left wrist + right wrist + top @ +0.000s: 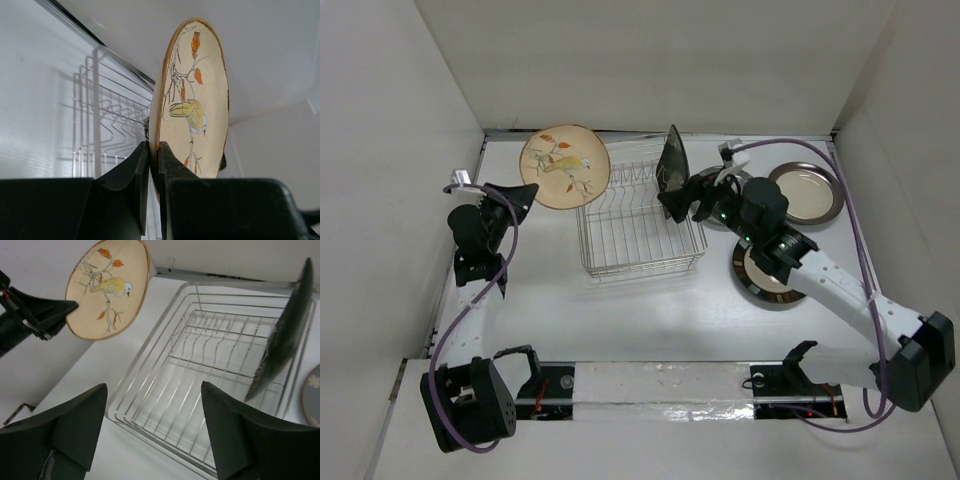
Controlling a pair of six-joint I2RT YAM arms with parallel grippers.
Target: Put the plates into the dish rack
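The left gripper (pixel 154 150) clamps the tan plate (pixel 195 100) by its rim — the right gripper (pixel 154 387) gapes empty.

I count five plates: tan plate (pixel 565 165), dark plate (pixel 672 160), grey-rimmed plate (pixel 807 192), black-rimmed plate (pixel 760 285), and grey plate (pixel 313 396), barely showing. One dish rack (pixel 638 235). Two pincers: my left pincer (pixel 525 193), my right pincer (pixel 154 390).
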